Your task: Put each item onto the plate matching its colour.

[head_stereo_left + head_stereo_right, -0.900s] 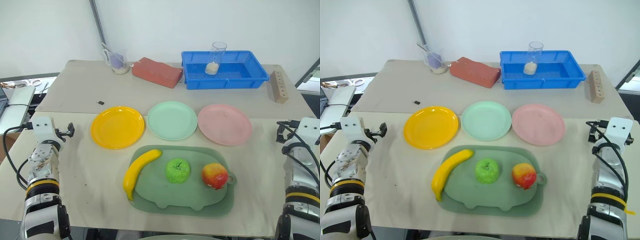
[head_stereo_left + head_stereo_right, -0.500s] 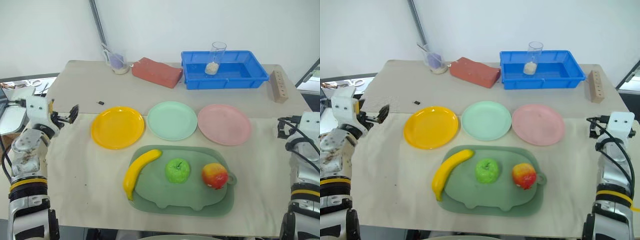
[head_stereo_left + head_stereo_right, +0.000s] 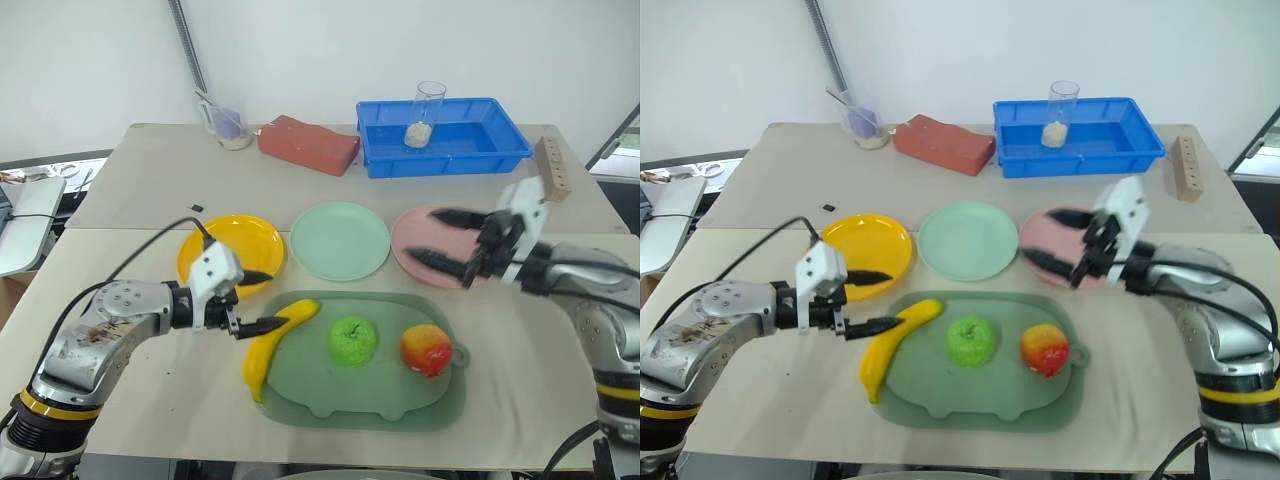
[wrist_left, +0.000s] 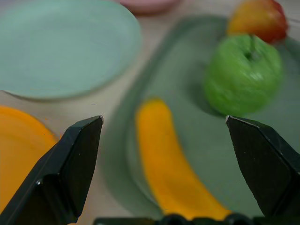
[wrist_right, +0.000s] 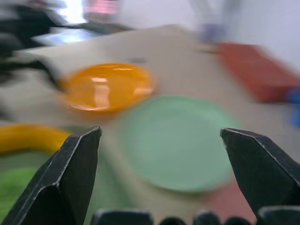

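- The left gripper (image 3: 255,300) hangs with its two black fingers spread wide and empty, just beside the upper end of the banana (image 3: 270,344) — placed, I judge, to close across that end, since the yellow plate (image 3: 232,254) lies right behind it.
- The right gripper (image 3: 445,238) is likewise fully spread with nothing in it, hovering over the pink plate (image 3: 413,228), up-table from the red-and-yellow apple (image 3: 426,349) rather than at it; it looks staged for that fruit.
- All three fruits sit on the dull-green mat (image 3: 330,395), none yet on a plate: banana at its left edge, partly overhanging onto the table; green apple (image 3: 352,340) in the middle; red-and-yellow apple at the right.
- The mint plate (image 3: 339,240) lies between the other two, directly up-table from its apple.
- Plates are smooth, glossy, shallow rounds with raised rims; the fruits are hard-looking moulded toys — the banana curved and slender, the apples round, likely to roll.
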You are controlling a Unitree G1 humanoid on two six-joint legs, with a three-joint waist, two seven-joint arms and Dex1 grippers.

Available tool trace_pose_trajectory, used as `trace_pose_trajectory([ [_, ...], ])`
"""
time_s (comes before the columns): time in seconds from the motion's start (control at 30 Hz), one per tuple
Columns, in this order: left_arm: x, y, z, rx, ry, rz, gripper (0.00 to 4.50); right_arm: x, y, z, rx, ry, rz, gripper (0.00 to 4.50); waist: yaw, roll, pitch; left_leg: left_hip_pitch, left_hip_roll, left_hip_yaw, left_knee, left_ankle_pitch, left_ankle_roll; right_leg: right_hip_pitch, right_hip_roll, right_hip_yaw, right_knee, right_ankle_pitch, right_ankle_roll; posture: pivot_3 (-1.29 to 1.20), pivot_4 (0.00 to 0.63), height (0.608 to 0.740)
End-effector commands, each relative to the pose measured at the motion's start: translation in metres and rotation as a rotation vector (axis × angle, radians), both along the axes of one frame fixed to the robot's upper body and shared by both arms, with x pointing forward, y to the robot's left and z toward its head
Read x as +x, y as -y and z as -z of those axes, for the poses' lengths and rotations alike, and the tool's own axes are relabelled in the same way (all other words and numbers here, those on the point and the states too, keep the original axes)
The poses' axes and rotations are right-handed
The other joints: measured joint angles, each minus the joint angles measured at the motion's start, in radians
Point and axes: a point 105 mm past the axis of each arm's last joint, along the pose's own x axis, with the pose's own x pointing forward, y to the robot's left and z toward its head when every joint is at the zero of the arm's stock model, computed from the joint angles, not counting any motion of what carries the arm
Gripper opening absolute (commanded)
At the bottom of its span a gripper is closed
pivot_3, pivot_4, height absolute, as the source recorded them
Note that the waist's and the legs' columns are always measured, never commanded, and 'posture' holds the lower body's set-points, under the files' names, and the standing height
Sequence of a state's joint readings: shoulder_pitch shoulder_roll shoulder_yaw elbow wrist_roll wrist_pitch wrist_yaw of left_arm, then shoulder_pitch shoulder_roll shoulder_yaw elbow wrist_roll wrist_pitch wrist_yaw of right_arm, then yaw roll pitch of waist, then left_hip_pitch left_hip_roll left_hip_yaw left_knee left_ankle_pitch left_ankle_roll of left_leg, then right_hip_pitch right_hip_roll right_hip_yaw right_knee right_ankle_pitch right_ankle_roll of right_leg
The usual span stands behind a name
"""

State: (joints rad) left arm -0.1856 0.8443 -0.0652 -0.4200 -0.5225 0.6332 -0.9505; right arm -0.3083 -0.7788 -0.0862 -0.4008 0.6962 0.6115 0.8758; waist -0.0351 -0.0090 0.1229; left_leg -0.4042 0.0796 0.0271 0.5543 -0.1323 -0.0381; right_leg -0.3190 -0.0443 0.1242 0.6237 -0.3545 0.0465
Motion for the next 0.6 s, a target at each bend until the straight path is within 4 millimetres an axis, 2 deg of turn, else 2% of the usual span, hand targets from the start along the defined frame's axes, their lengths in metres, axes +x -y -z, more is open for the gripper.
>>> trace_pose_trajectory([
  [0.03, 0.001, 0.002, 0.008, 0.094, 0.019, 0.028, 4.50, -0.035, -0.031, -0.005, -0.029, -0.014, -0.187, 4.48, 0.005, -0.001, 0.000, -0.001, 0.000, 0.000, 0.000, -0.001, -0.001, 0.000, -0.001, 0.000, -0.001, 0.000, 0.000, 0.00, 0.150, 0.740],
  [0.17, -0.003, 0.006, 0.019, 0.162, 0.012, 0.074, 4.50, -0.051, -0.044, 0.000, -0.052, -0.038, -0.263, 4.48, 0.012, 0.000, 0.000, -0.003, 0.000, 0.000, 0.000, -0.004, -0.005, 0.000, -0.001, 0.000, -0.008, 0.000, -0.003, 0.00, 0.150, 0.740],
  [0.27, -0.004, 0.005, 0.030, 0.209, 0.018, 0.095, 4.50, -0.053, -0.049, 0.001, -0.067, -0.017, -0.273, 4.48, 0.015, 0.000, 0.000, -0.004, 0.000, 0.000, 0.000, -0.003, -0.004, 0.000, 0.000, 0.000, -0.010, 0.001, -0.003, 0.00, 0.150, 0.740],
  [0.37, 0.001, 0.006, 0.031, 0.219, 0.038, 0.077, 4.50, -0.053, -0.051, 0.003, -0.074, -0.010, -0.275, 4.48, 0.017, -0.001, 0.000, -0.004, 0.001, 0.000, -0.001, -0.003, -0.004, -0.001, 0.000, 0.000, -0.010, 0.002, -0.003, 0.00, 0.150, 0.740],
  [0.4, 0.003, 0.006, 0.030, 0.219, 0.047, 0.070, 3.96, -0.054, -0.051, 0.003, -0.075, -0.006, -0.276, 4.50, 0.018, -0.001, 0.000, -0.004, 0.001, 0.000, 0.000, -0.003, -0.004, -0.001, 0.000, 0.000, -0.010, 0.002, -0.003, 0.00, 0.150, 0.740],
  [0.47, 0.006, 0.007, 0.028, 0.220, 0.058, 0.060, 3.23, -0.053, -0.052, 0.002, -0.076, 0.003, -0.276, 4.50, 0.021, -0.001, 0.000, -0.004, 0.001, 0.000, 0.000, -0.003, -0.004, -0.001, 0.000, 0.000, -0.010, 0.002, -0.003, 0.00, 0.150, 0.740],
  [0.5, 0.007, 0.007, 0.028, 0.221, 0.059, 0.056, 2.62, -0.053, -0.053, 0.001, -0.074, 0.007, -0.276, 4.50, 0.021, -0.001, 0.000, -0.004, 0.001, 0.000, 0.000, -0.003, -0.004, -0.001, 0.000, 0.000, -0.010, 0.002, -0.003, 0.00, 0.150, 0.740],
  [0.53, 0.007, 0.007, 0.028, 0.222, 0.059, 0.054, 2.30, -0.053, -0.053, 0.001, -0.073, 0.011, -0.275, 4.50, 0.020, -0.001, 0.000, -0.004, 0.001, 0.000, 0.000, -0.003, -0.004, -0.001, 0.000, 0.000, -0.010, 0.002, -0.003, 0.00, 0.150, 0.740],
  [0.6, 0.007, 0.007, 0.029, 0.224, 0.060, 0.048, 1.39, -0.052, -0.054, -0.001, -0.069, 0.019, -0.273, 4.50, 0.020, -0.001, 0.000, -0.004, 0.001, 0.000, 0.000, -0.003, -0.003, -0.001, 0.000, 0.000, -0.010, 0.002, -0.003, 0.00, 0.150, 0.740],
])
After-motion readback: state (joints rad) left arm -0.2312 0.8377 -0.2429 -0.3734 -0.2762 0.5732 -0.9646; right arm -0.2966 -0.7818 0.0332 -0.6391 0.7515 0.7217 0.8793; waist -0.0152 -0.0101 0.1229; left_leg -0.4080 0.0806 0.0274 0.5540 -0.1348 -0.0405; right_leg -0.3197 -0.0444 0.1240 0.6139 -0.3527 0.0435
